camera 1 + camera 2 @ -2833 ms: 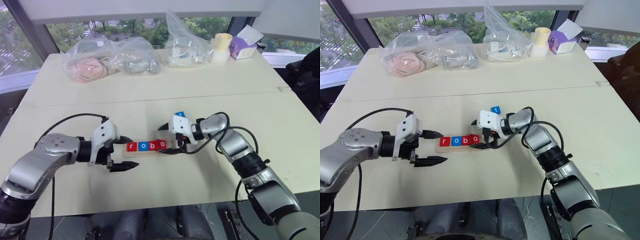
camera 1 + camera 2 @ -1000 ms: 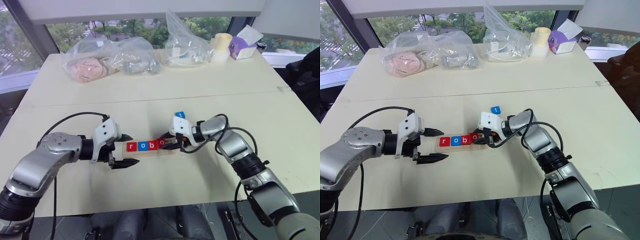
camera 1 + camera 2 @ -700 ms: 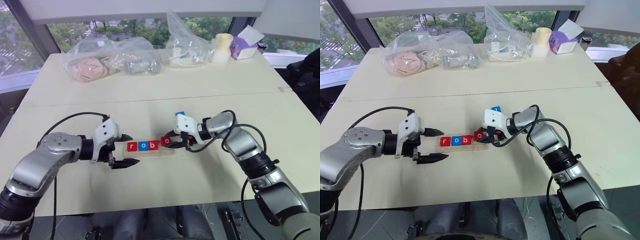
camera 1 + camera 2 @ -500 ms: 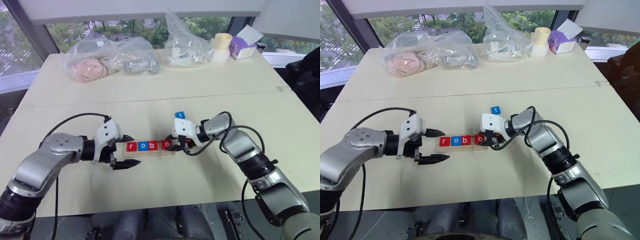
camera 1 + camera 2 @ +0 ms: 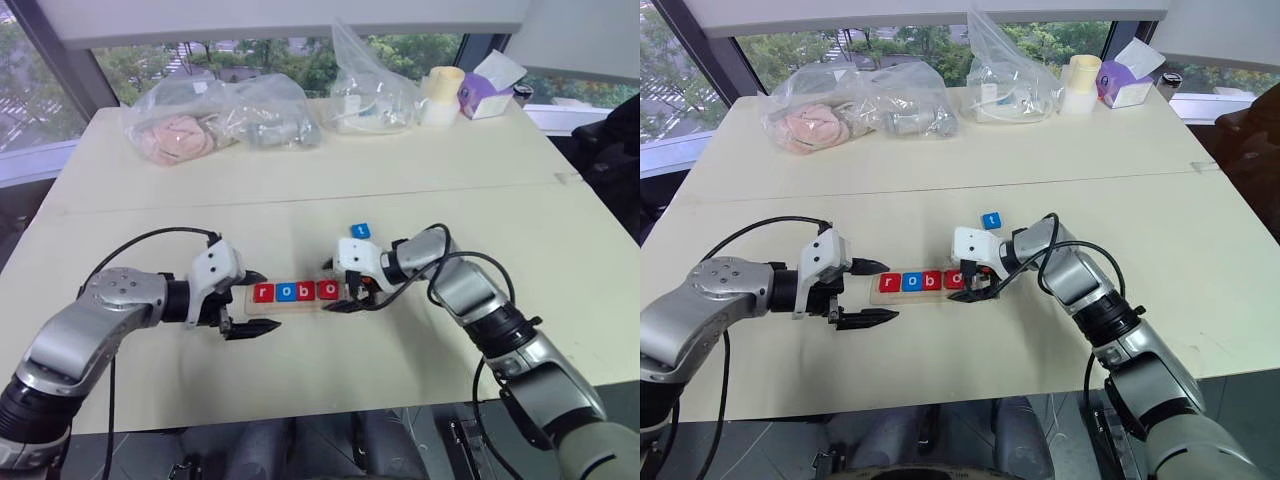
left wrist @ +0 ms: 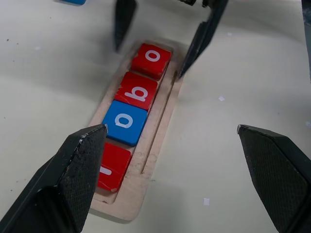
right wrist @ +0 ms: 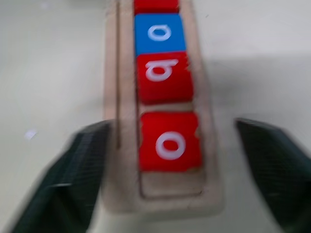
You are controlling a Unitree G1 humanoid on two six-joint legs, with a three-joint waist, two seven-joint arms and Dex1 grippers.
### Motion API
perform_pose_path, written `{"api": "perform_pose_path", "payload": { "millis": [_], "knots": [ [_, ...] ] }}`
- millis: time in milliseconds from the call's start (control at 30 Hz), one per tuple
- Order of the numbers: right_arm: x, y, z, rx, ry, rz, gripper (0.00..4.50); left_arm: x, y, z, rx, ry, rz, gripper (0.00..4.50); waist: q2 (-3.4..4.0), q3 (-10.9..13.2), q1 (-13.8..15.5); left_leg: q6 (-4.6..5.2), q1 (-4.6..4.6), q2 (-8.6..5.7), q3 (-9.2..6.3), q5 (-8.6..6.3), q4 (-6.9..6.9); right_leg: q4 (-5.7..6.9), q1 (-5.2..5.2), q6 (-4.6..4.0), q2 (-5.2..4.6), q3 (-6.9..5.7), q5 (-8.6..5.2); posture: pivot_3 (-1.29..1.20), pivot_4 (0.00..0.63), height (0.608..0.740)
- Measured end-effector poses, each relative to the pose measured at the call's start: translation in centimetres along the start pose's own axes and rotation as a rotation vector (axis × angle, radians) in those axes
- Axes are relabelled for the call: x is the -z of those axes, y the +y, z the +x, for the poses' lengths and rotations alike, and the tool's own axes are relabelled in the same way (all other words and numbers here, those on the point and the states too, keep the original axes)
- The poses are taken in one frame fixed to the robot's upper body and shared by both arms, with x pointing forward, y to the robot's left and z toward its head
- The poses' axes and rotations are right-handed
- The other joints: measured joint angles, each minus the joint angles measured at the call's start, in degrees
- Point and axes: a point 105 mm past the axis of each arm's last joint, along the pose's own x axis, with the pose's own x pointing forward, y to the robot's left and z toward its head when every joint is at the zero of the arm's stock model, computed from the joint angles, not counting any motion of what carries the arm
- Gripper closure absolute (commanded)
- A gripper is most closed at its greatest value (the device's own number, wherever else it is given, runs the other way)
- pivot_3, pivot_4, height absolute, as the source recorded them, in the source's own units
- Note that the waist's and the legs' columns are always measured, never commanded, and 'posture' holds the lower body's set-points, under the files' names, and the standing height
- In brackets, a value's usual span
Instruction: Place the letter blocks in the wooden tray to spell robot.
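Observation:
The wooden tray (image 5: 298, 304) lies at the table's middle front. In its groove sit a red r (image 5: 263, 292), a blue o (image 5: 285, 292), a red b (image 5: 307, 291) and a red o (image 7: 170, 141), the last one a small gap away from the b. A blue t block (image 5: 360, 230) lies loose on the table behind the tray's right end. My right gripper (image 5: 335, 285) is open, its fingers straddling the tray's right end on either side of the red o without gripping it. At the tray's left end my left gripper (image 5: 257, 302) is open and empty.
Clear plastic bags (image 5: 180, 125) (image 5: 370, 90) with contents lie along the far edge. A cream roll (image 5: 443, 95) and a purple tissue box (image 5: 490, 85) stand at the back right. A seam (image 5: 400, 195) crosses the table behind the tray.
My right gripper, open at the tray's right end before, has closed and opened again around the second o block, which now lies in the groove. The left gripper has kept still.

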Motion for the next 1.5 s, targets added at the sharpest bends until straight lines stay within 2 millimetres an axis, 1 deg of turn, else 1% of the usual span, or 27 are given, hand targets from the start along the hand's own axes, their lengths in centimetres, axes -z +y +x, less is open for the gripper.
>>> {"api": "perform_pose_path", "payload": {
  "millis": [67,133,233,333,433,500,567,667,733,833,900,1000,1067,1100,1200,1267,1400,1500],
  "knots": [
    [-0.1,-0.2,0.1,0.013,-0.011,0.013,0.06,0.0,0.0,0.0,-0.002,0.000,0.000,0.00,0.00,0.00,0.00,0.00,0.00,0.00,0.00,0.00,0.00,0.00,0.00,0.00,0.00,0.00,0.00,0.00,0.150,0.740],
    [-0.6,-0.8,-0.2,0.047,-0.051,0.044,0.06,0.0,0.0,0.0,-0.004,-0.001,0.002,0.00,0.00,0.00,0.01,0.00,0.00,0.00,0.00,0.00,0.00,0.00,0.00,0.00,0.00,0.00,0.00,0.00,0.150,0.740],
    [-1.2,-2.3,-1.6,0.138,-0.105,0.069,0.06,0.0,0.1,0.0,-0.007,-0.004,0.001,0.00,0.00,0.00,0.07,0.00,0.00,0.00,0.00,0.00,0.00,0.00,0.00,0.01,0.00,0.00,0.01,0.00,0.150,0.740],
    [-1.2,-3.9,-3.3,0.257,-0.136,0.097,0.06,-0.5,0.2,-0.2,-0.015,-0.040,-0.015,0.00,0.00,0.00,0.15,0.00,0.00,-0.01,0.00,0.00,0.00,0.00,0.00,0.01,-0.01,0.00,0.01,0.00,0.150,0.740],
    [-0.8,-5.7,-4.9,0.402,-0.169,0.190,0.06,-1.7,1.0,-0.4,-0.055,-0.117,-0.028,0.00,0.00,0.00,0.17,0.00,0.00,-0.01,-0.01,0.00,0.00,0.01,0.00,0.00,-0.01,0.00,0.01,0.00,0.150,0.740],
    [-0.5,-6.7,-5.5,0.502,-0.196,0.308,0.06,-2.5,2.1,-0.7,-0.110,-0.164,-0.029,0.00,0.01,-0.01,0.17,-0.01,0.00,0.00,-0.02,0.01,0.00,0.04,0.00,0.00,0.01,0.00,0.02,0.00,0.150,0.740],
    [0.2,-7.2,-5.6,0.566,-0.188,0.411,0.06,-3.0,2.9,-0.8,-0.150,-0.199,-0.032,0.00,0.01,-0.01,0.00,-0.02,0.00,0.00,-0.01,0.02,0.00,0.06,-0.05,0.02,0.01,0.02,0.04,0.00,0.150,0.740],
    [1.2,-6.9,-5.3,0.609,-0.158,0.485,0.06,-3.1,3.4,-1.0,-0.174,-0.211,-0.041,0.00,0.02,-0.02,0.00,-0.02,0.00,-0.01,0.00,0.01,-0.04,0.05,-0.06,0.04,0.00,0.02,0.05,0.00,0.150,0.740],
    [1.7,-6.6,-5.0,0.609,-0.152,0.488,0.06,-3.0,3.5,-1.0,-0.176,-0.210,-0.047,0.00,0.02,-0.01,0.02,-0.02,0.00,-0.01,0.01,0.01,-0.05,0.05,-0.07,0.04,0.00,0.02,0.05,0.00,0.150,0.740],
    [2.9,-6.4,-5.5,0.596,-0.099,0.339,0.06,-2.9,3.4,-1.2,-0.162,-0.196,-0.047,0.00,0.02,-0.01,0.02,-0.02,0.00,-0.04,0.22,0.02,-0.02,0.02,-0.01,0.04,0.00,0.01,0.04,0.00,0.150,0.740],
    [4.3,-6.6,-6.0,0.567,-0.054,0.269,0.06,-2.8,3.4,-1.4,-0.157,-0.187,-0.047,0.00,0.02,-0.01,0.00,-0.01,0.04,-0.04,0.27,0.02,0.05,0.01,0.09,0.03,0.01,0.00,0.04,0.00,0.150,0.740],
    [6.0,-7.0,-6.2,0.532,-0.017,0.229,0.06,-2.7,3.3,-1.4,-0.149,-0.185,-0.051,0.00,0.02,-0.01,-0.19,-0.01,0.06,-0.03,0.26,0.02,0.06,0.03,0.10,0.03,0.02,0.01,0.05,0.00,0.150,0.740],
    [6.5,-7.3,-6.0,0.502,-0.019,0.221,0.06,-2.7,3.3,-1.4,-0.147,-0.185,-0.052,0.00,0.02,-0.01,-0.55,-0.01,0.06,0.00,0.26,0.02,0.05,0.04,0.09,0.04,0.05,0.01,0.06,0.00,0.150,0.740],
    [6.5,-7.6,-5.7,0.475,-0.034,0.239,0.06,-2.6,3.3,-1.4,-0.147,-0.183,-0.054,0.00,0.02,-0.01,-0.91,-0.01,0.06,0.00,0.25,0.02,0.04,0.04,0.08,0.04,0.06,0.01,0.06,0.00,0.150,0.740],
    [4.9,-8.4,-4.8,0.405,-0.123,0.291,0.06,-2.3,3.1,-1.3,-0.145,-0.176,-0.064,0.00,0.02,-0.01,-1.77,-0.01,0.07,0.03,0.20,0.02,0.02,0.05,0.07,0.05,0.09,0.01,0.07,0.00,0.150,0.740],
    [4.3,-8.6,-4.3,0.374,-0.149,0.293,0.06,-2.0,2.9,-1.3,-0.145,-0.169,-0.074,0.00,0.02,-0.01,-1.61,-0.01,0.07,0.02,0.16,0.02,-0.02,0.05,0.07,0.06,0.09,0.00,0.07,0.00,0.150,0.740],
    [4.6,-8.5,-3.2,0.349,-0.149,0.303,0.06,-1.8,2.9,-1.3,-0.157,-0.162,-0.083,0.00,0.02,-0.01,-1.26,-0.02,0.06,-0.02,0.16,0.02,-0.01,0.04,0.08,0.06,0.06,0.00,0.07,0.00,0.150,0.740],
    [4.9,-8.5,-2.8,0.330,-0.120,0.253,0.06,-1.9,2.7,-1.3,-0.158,-0.162,-0.074,0.00,0.02,-0.01,-1.45,-0.03,0.07,-0.03,0.17,0.03,0.00,0.03,0.08,0.05,0.05,0.02,0.07,0.00,0.150,0.740]
  ]
}}
